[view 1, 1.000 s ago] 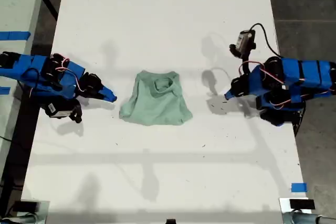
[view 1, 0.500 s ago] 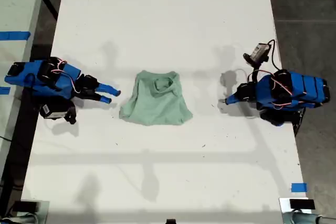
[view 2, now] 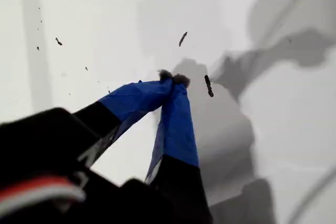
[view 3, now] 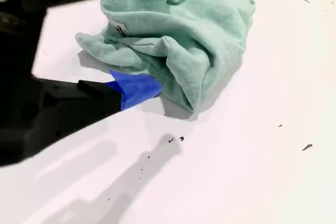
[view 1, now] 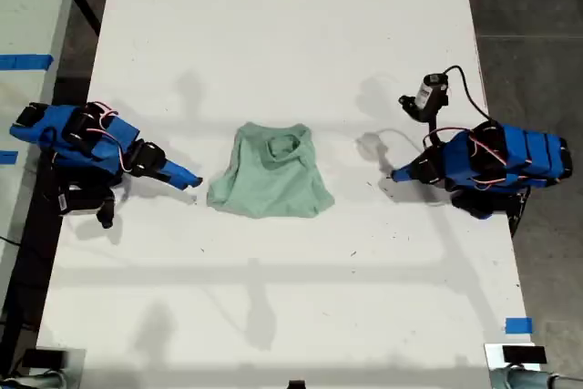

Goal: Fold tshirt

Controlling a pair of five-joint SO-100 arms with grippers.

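The tshirt [view 1: 270,174] lies bunched in a loose, roughly folded heap near the middle of the white bench [view 1: 291,34], neck opening facing up.

My second pincer [view 3: 152,30] sits at the exterior view's left [view 1: 187,177], just beside the cloth's left edge. Its blue-tipped jaws stand wide apart with a fold of the tshirt [view 3: 178,40] showing between them in the second wrist view; whether either tip touches the cloth I cannot tell.

My first pincer [view 2: 172,78] sits at the exterior view's right [view 1: 395,173], well apart from the tshirt, over bare bench. Its jaws meet at the tips, holding nothing.
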